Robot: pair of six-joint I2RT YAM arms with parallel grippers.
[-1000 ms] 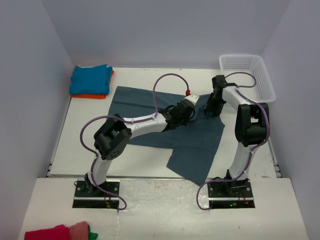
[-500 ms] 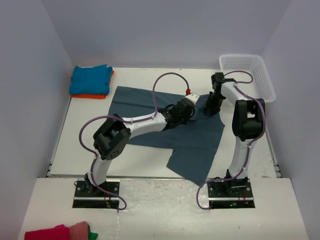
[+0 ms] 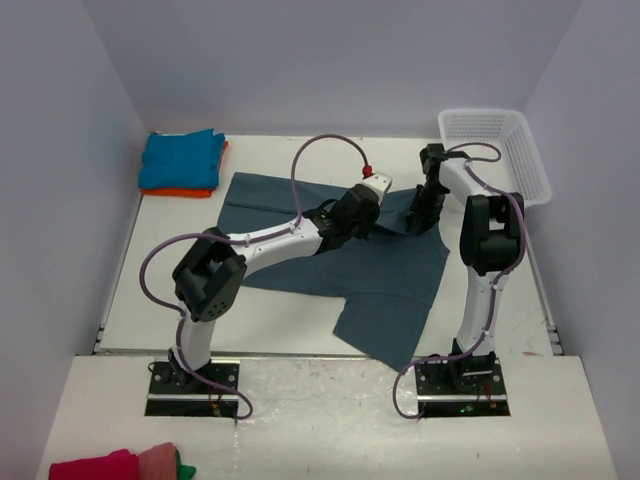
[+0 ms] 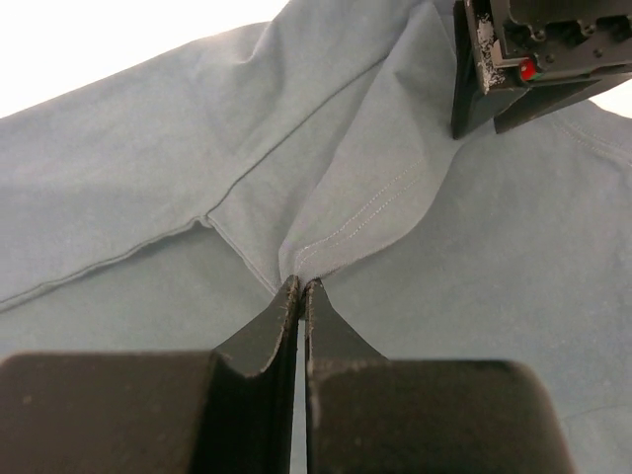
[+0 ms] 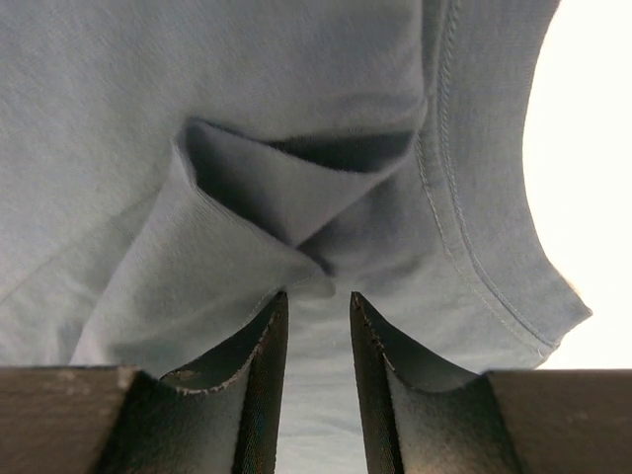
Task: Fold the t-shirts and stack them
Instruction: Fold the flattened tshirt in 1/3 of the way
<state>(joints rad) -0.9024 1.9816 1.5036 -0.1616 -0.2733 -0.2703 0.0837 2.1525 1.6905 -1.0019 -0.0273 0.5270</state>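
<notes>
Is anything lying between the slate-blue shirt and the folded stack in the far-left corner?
Nothing visible does. Only bare table lies between the slate-blue shirt and the turquoise shirt stacked on the orange shirt. The left end effector is shut directly on the slate-blue cloth.

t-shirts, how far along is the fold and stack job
Done: the folded bright turquoise-blue t-shirt lies on the orange t-shirt at the far left. In hand: the large slate-blue t-shirt lies spread out; the left gripper is shut on a fold of it, the right gripper's hold is unclear. Left: folding and stacking it.
</notes>
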